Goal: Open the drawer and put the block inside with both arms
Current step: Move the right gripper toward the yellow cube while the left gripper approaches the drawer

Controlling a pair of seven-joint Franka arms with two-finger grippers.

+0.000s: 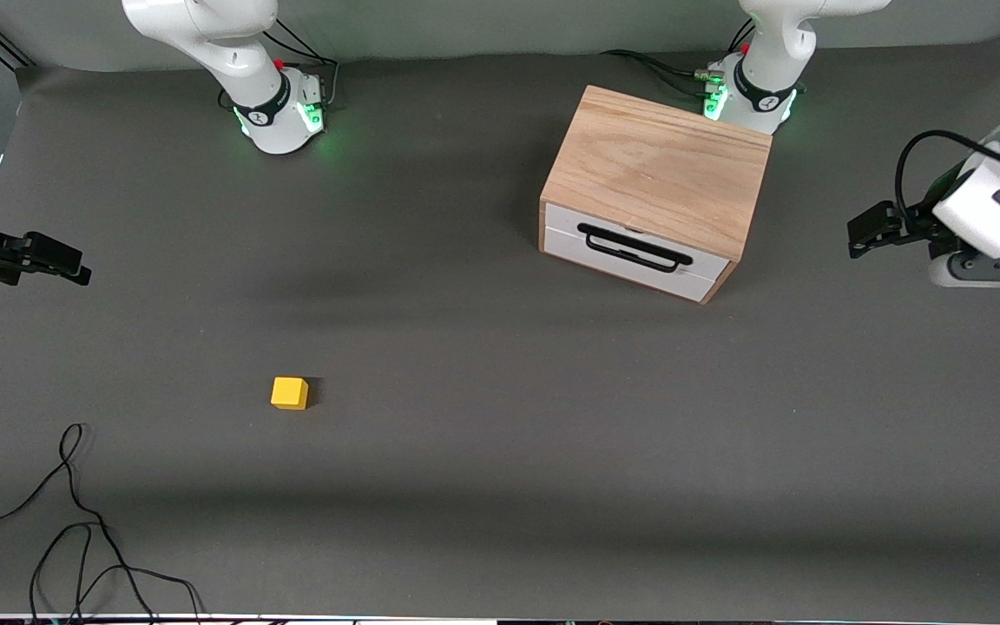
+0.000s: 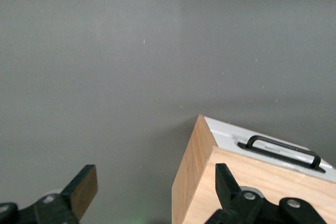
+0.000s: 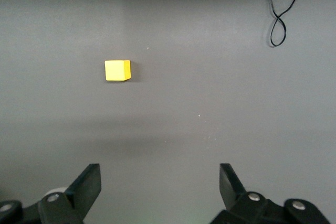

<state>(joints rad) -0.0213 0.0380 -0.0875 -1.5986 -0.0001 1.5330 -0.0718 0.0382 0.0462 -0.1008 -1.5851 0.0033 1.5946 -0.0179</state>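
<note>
The light oak box (image 1: 661,169) stands near the left arm's base. Its drawer (image 1: 571,241) is shut, with a white front and a black bar handle (image 1: 634,247). The yellow block (image 1: 290,392) lies on the grey table, nearer the front camera and toward the right arm's end. My left gripper (image 1: 865,233) is open and empty, up beside the box; its wrist view shows the box (image 2: 262,182), the drawer front (image 2: 231,132) and the gripper (image 2: 155,174). My right gripper (image 1: 75,265) is open and empty at the right arm's end; its wrist view shows the block (image 3: 117,70) and the gripper (image 3: 160,174).
Loose black cables (image 1: 75,521) lie near the front edge at the right arm's end and show in the right wrist view (image 3: 278,14). The two green-lit arm bases (image 1: 279,117) (image 1: 752,95) stand along the back edge.
</note>
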